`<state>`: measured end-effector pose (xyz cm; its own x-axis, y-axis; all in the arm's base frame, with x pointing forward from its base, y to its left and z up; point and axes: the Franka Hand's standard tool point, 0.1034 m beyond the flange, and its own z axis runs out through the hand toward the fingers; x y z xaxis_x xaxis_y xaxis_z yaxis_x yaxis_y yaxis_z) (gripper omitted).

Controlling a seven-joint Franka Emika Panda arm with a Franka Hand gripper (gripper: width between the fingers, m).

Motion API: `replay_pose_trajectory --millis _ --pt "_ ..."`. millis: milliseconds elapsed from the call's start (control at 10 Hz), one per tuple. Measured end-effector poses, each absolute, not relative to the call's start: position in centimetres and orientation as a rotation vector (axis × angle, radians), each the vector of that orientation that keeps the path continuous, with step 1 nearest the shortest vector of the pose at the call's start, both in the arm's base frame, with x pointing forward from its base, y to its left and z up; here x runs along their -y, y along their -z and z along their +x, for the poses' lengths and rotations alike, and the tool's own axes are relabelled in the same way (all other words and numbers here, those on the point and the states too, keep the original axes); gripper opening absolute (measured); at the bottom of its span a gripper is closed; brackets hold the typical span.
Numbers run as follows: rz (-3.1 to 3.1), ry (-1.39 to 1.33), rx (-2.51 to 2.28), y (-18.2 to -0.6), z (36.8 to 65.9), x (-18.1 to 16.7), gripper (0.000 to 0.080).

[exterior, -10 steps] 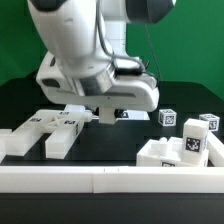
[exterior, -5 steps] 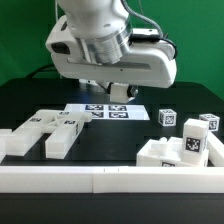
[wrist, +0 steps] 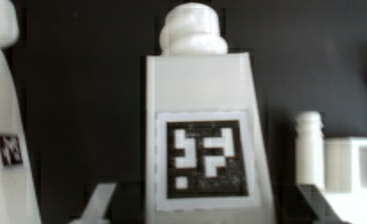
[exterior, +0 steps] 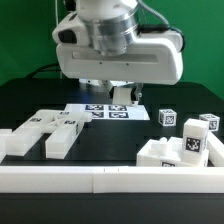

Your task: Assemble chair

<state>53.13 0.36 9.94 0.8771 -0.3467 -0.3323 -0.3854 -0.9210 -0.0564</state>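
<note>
The fingers (wrist: pixel 102 205) are seen half closed on a white bar (wrist: pixel 201 110), one at each long side of it, the jaws neither wide nor fully shut. One black-and-white tag (wrist: pixel 205 160) is carried on the bar's facing side, and one rounded peg (wrist: pixel 192 30) is shown at its far end. In the exterior view the bar is held under the arm (exterior: pixel 115 50), clear of the desk (exterior: pixel 110 140) and above the marker board (exterior: pixel 105 112), which lies flat near the middle.

Toward the exterior view's left, a cluster of white parts (exterior: pixel 45 130) is laid touching one another; their number cannot be told. Toward the exterior view's right four parts are counted: two small cubes (exterior: pixel 168 117), one taller block (exterior: pixel 203 128) and one low slab (exterior: pixel 165 155) — the block just beside the slab, the cubes apart from both. A stretch of bare black desk is left open between the two groups. The near edge is closed off by one long white rail (exterior: pixel 100 180), with the cluster and the slab near it.
</note>
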Motion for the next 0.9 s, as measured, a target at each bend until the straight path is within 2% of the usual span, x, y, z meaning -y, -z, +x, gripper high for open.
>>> replay_pose_trajectory --millis 200,700,900 --pt "-2.968 -0.333 -0.455 -11.7 54.8 -1.2 0.0291" --pt "-3.044 0.253 -0.459 -11.0 56.3 -1.0 0.0291" --pt "-3.045 0.444 -0.435 -11.5 57.3 -1.3 0.0291"
